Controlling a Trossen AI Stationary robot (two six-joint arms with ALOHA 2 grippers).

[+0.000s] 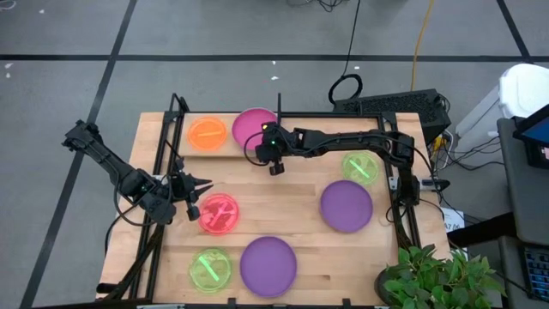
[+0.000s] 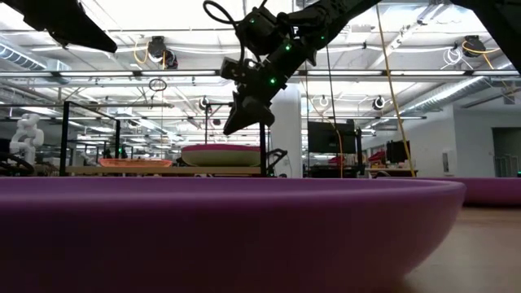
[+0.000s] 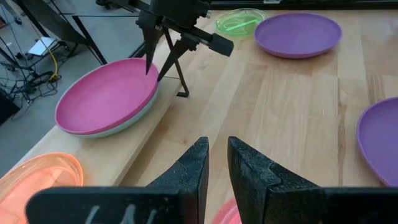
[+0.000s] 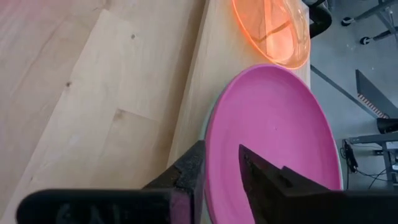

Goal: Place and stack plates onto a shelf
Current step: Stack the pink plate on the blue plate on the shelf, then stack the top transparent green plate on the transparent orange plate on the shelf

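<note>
While the magenta plate tops the shelf, an orange plate sits beside.

Two dark, jointed arms with looping black cables; green indicator lights near the right gripper; tapered black fingers.

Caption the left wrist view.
Right gripper above the magenta plate stacked on the shelf.

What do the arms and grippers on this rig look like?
Both arms are dark, near-black jointed links with black cables looped alongside. The right gripper has two thin tapering fingers, with small green lights glowing on the wrist behind it. The left gripper is the same black build, with chunky wedge-shaped fingers seen close up.
</note>
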